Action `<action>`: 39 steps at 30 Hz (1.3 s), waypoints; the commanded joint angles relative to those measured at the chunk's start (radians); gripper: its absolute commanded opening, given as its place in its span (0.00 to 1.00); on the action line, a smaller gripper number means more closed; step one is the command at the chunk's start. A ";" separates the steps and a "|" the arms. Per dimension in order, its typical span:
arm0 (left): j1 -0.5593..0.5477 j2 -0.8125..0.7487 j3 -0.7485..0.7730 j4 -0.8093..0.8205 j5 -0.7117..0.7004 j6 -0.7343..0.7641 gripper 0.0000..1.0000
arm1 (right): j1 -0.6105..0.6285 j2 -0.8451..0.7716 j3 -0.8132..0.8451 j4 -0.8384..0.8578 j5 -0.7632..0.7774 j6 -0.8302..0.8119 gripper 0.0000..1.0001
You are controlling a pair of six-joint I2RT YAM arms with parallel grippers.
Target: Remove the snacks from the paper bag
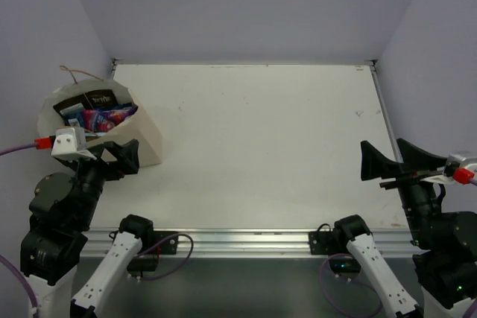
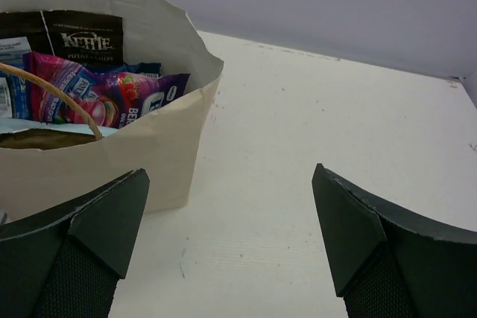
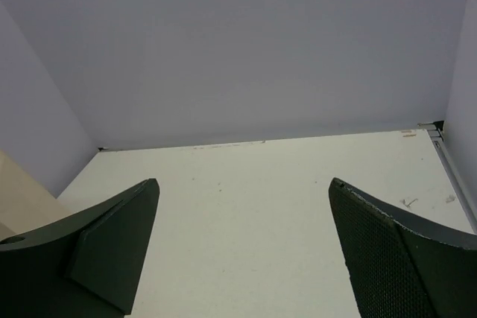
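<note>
The foil snacks (image 1: 100, 115) stood on end, crinkly, inside the upright cream paper bag (image 1: 149, 139), its mouth upward, on the white bench (image 1: 261, 147). Left jaws gaped empty just beside the bag; right jaws likewise, well apart from it.

The paper bag (image 1: 145, 139) stands upright at the left edge of the table (image 1: 268, 147), close against the left wall (image 1: 37, 50); there is no passage on that side. Its mouth is open and faces up, so access is from above. The snacks (image 2: 104, 87) stand packed on edge inside, with little gap between them. One string handle (image 2: 56, 91) arches across the near side of the mouth and obstructs a low approach over the near rim. The left gripper (image 2: 231, 191), jaws spread wide, sits just beside the bag's near-right wall. The centre and right of the table offer unobstructed travel. The right gripper (image 1: 391, 158), jaws spread wide, sits at the right edge, near the right wall (image 1: 440, 42)
</note>
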 commanded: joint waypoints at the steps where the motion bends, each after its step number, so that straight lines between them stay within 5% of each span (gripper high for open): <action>1: -0.007 0.035 -0.018 0.010 -0.026 -0.029 1.00 | 0.004 -0.003 -0.018 0.030 -0.019 0.002 0.99; 16: -0.004 0.730 0.333 -0.027 -0.169 -0.120 1.00 | 0.004 -0.008 -0.106 0.029 -0.187 0.042 0.99; 22: 0.089 0.824 0.360 -0.007 -0.168 -0.114 0.96 | 0.005 -0.071 -0.143 0.041 -0.181 0.037 0.99; 27: 0.198 0.864 0.360 0.008 -0.112 -0.066 0.89 | 0.013 -0.085 -0.158 0.050 -0.183 0.039 0.99; 34: 0.205 0.942 0.356 0.033 -0.063 -0.040 0.77 | 0.019 -0.088 -0.166 0.058 -0.180 0.036 0.99; 39: 0.206 0.976 0.365 0.048 -0.054 -0.026 0.55 | 0.019 -0.109 -0.183 0.063 -0.167 0.034 0.99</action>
